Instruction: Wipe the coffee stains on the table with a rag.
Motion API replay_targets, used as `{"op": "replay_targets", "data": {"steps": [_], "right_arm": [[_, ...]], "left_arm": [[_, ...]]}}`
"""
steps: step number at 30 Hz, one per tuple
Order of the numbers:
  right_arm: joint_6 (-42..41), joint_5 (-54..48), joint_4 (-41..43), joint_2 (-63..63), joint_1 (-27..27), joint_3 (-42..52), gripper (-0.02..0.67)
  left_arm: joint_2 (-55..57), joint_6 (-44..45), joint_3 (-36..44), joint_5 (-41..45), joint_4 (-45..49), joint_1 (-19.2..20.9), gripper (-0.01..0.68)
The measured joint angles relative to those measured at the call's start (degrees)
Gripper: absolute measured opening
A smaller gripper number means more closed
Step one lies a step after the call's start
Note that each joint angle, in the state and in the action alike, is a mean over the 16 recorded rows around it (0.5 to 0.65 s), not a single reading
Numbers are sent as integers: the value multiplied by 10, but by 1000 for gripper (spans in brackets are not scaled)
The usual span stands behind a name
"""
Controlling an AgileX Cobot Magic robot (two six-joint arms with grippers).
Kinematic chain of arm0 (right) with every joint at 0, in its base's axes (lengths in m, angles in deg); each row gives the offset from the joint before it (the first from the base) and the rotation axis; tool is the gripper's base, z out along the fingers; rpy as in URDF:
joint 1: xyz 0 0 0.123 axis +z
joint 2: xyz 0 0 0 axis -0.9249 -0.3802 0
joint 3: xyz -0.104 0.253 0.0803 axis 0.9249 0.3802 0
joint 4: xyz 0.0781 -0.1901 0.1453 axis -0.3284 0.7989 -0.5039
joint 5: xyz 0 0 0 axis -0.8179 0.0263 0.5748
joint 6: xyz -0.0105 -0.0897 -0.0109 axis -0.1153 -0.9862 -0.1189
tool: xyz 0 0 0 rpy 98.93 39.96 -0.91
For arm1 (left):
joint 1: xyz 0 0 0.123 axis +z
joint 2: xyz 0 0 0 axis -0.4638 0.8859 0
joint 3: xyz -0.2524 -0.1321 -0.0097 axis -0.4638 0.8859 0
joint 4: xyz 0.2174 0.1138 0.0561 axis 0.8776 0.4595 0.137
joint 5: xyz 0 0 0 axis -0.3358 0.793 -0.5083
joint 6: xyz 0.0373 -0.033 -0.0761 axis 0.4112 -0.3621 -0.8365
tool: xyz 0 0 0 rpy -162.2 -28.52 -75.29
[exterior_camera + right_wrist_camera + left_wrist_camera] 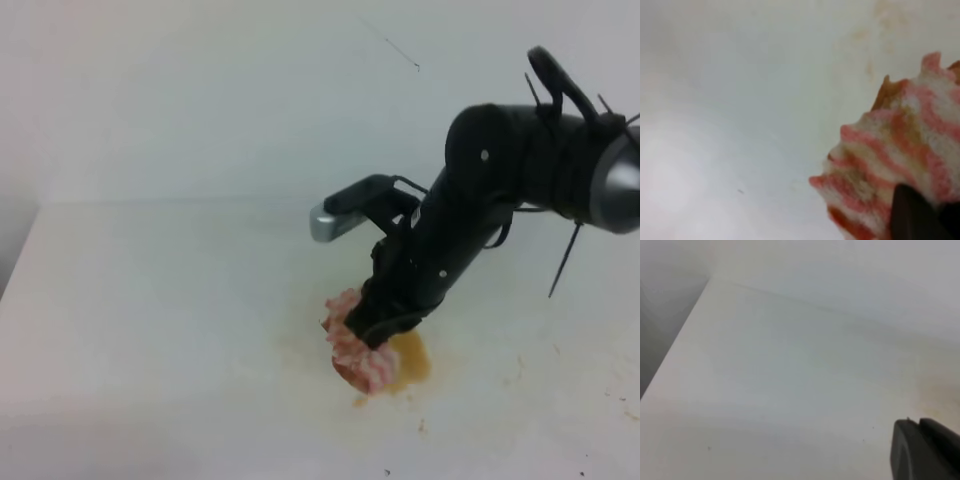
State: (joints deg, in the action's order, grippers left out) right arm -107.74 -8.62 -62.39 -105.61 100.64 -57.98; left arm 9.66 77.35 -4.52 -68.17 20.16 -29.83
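Observation:
My right gripper (372, 335) is shut on the rag (352, 352), a pink-red and white striped wad, and presses it onto the white table (150, 300). The coffee stains (410, 362) are an amber blotch just right of the rag, partly under it, with faint yellowish smears to the left. In the right wrist view the rag (890, 150) is tinted brown and one dark finger (912, 215) sits on it. Of my left gripper only a dark finger (925, 450) shows in the left wrist view, over bare table.
Tiny brown specks (520, 365) dot the table right of the blotch. The table's left edge (20, 250) and back edge meet a pale wall. A faint yellowish patch (940, 390) lies at the right of the left wrist view.

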Motion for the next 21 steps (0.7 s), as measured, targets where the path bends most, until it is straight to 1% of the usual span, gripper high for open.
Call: {"op": "replay_targets", "data": {"steps": [5, 9, 14, 21], "right_arm": [[-17, 69, 0, 14, 0, 76, 20], [-29, 109, 6, 12, 0, 114, 20], [-36, 136, 28, -2, 0, 131, 20], [-8, 153, 86, -27, -10, 132, 20]], "left_arm": [[0, 0, -3, 0, 0, 0, 0], [0, 0, -6, 0, 0, 0, 0], [-1, 0, -9, 0, 0, 0, 0], [0, 0, -12, 0, 0, 0, 0]]}}
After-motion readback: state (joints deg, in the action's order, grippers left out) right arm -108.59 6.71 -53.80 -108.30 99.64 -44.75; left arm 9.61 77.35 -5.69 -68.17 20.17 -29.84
